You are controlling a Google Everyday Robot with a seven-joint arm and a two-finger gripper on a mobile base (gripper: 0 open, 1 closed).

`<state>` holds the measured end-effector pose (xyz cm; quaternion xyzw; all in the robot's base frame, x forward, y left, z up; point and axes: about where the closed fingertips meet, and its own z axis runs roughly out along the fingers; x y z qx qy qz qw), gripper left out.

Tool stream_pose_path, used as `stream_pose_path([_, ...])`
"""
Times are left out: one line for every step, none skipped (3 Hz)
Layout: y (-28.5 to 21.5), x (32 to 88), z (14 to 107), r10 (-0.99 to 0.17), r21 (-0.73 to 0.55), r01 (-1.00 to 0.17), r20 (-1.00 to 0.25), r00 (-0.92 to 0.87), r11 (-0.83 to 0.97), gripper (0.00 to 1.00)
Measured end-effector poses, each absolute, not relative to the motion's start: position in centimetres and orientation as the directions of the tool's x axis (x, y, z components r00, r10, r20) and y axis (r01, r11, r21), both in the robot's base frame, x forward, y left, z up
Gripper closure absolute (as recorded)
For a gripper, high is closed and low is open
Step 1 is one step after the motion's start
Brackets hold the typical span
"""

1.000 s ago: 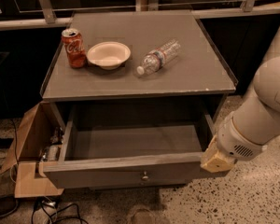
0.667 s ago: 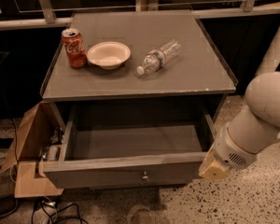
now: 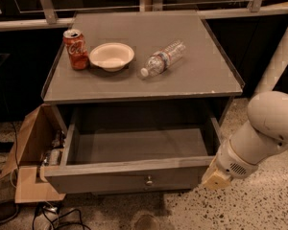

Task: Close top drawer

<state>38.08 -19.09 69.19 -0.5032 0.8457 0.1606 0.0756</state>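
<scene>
top drawer (image 3: pixel 110 176) pulled well out, 6 o'clock below table (image 3: pixel 201 66) | hand (image 3: pixel 212 180) at 4 o'clock, by drawer front's right end, grip cannot be told | progress: not closed at all, whole push left

The grey top (image 3: pixel 201 75) of the cabinet carries three things. A red Coca-Cola can (image 3: pixel 75 49) stands upright near the left edge. Just to its right sits a shallow cream bowl (image 3: pixel 112 56). Near the bowl, toward the middle, a clear plastic water bottle (image 3: pixel 162 59) lies on its side, with its cap pointing to the front left. On the speckled floor (image 3: pixel 259 205), an open cardboard box (image 3: pixel 31 176) rests at the cabinet's left side, with cables (image 3: pixel 48 217) in front of it. The gripper (image 3: pixel 215 178) hangs low over the floor at the cabinet's front right corner.
</scene>
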Motion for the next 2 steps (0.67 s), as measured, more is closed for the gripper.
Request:
stream_pose_path([-18.8, 38.7, 68.3, -0.820, 0.200, -0.872, -0.299, -0.488, 0.447, 1.00])
stream_pose_path([-18.1, 39.3, 67.2, -0.816, 0.214, -0.874, -0.314, -0.485, 0.437, 1.00])
